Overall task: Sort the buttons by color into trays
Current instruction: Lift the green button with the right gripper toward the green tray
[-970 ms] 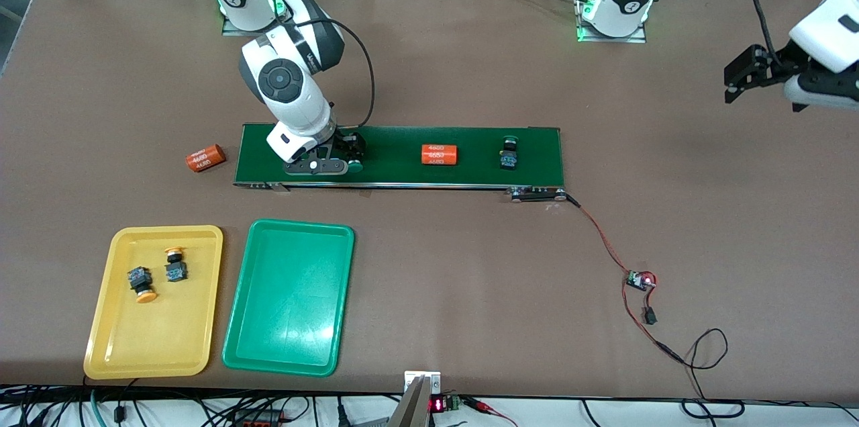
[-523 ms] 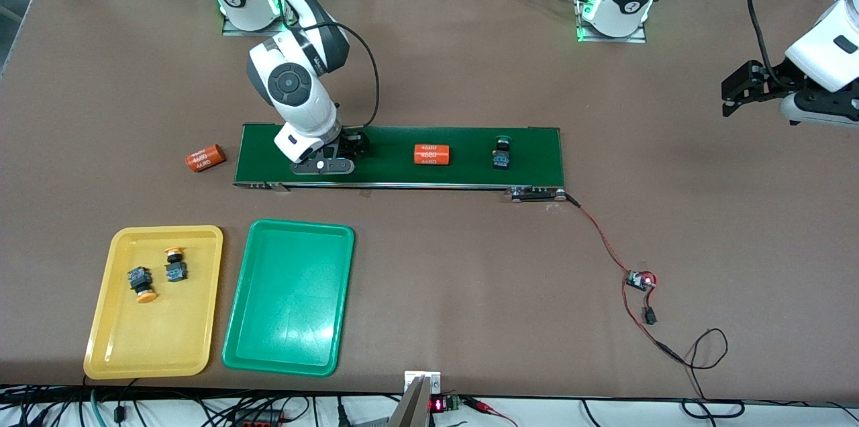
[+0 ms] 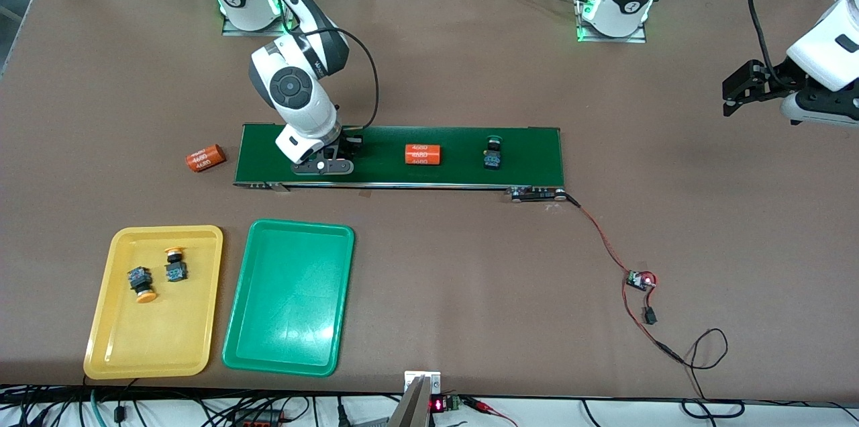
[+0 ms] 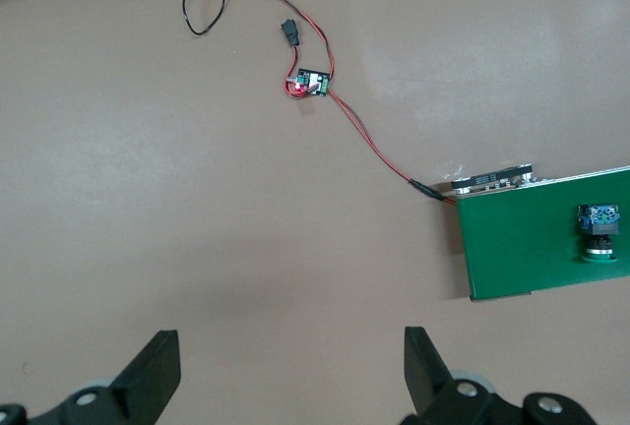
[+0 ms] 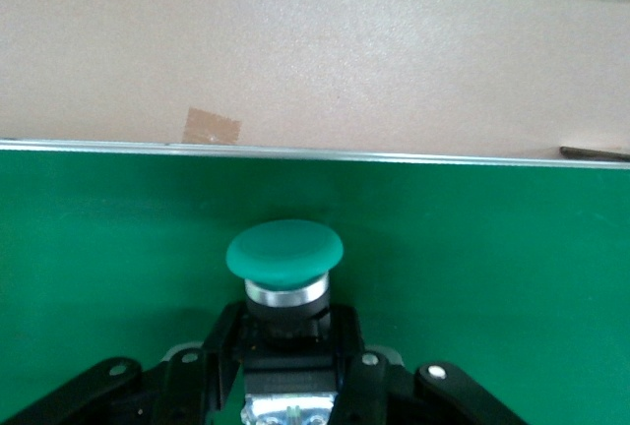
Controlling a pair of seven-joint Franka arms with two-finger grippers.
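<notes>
The right gripper (image 3: 332, 165) sat low on the belt (image 3: 456, 175) at the right arm's end, its fingers clamped on a green button (image 5: 284, 253). A second green button (image 3: 493, 155) lay on the belt toward the left arm's end, an orange cylinder (image 3: 423, 154) between them. Two yellow buttons (image 3: 176, 266) lay in the yellow tray (image 3: 100, 340) — the green tray (image 3: 288, 319) beside it held none. The left gripper (image 4: 290, 381) waited over bare counter (image 3: 704, 212), jaws wide apart.

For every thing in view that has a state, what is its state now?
right gripper: shut on green button, on conveyor belt
left gripper: open, waiting over bare table
second green button: lying on belt
yellow tray: holds two yellow buttons
green tray: empty
</notes>
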